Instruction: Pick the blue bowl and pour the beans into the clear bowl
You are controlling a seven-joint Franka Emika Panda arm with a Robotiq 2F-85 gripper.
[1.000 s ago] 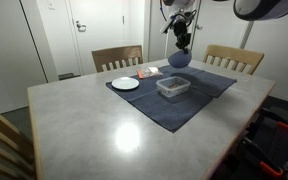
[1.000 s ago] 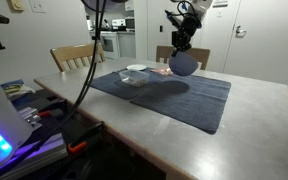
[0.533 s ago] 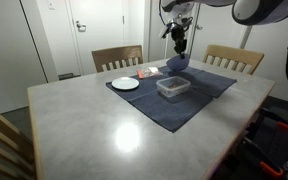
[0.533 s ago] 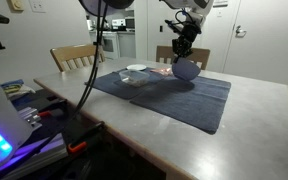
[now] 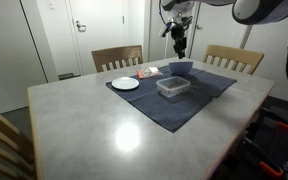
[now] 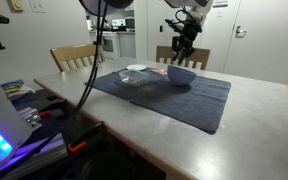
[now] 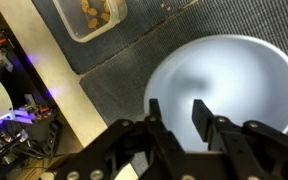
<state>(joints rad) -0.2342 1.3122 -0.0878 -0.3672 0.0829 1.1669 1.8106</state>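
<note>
You have set the blue bowl (image 5: 180, 68) down. A second ago it hung in the air at the gripper (image 5: 180, 46). Half a second ago it was lower and tilted, close to the cloth. Now it is still tilted on the dark mat (image 5: 199, 105) that covers part of the bench (image 5: 84, 130).

In both exterior views the gripper is just above the bowl's rim. It has barely shifted from where it was half a second ago.

In the wrist view your gripper's two fingers (image 7: 199, 112) stand apart with a clear gap and nothing clamped between them. The bowl's pale, smooth inside shows between and beyond them, so you have let go of it.

The clear bowl (image 5: 173, 87) sits on the neighbouring mat, near the blue bowl but not touching it, in the same spot as in the earlier frames. The wrist view shows brown beans (image 7: 94, 12) lying in it.

The white plate (image 5: 125, 84) rests at the mat's edge, well apart from the blue bowl, and has not moved either.
</note>
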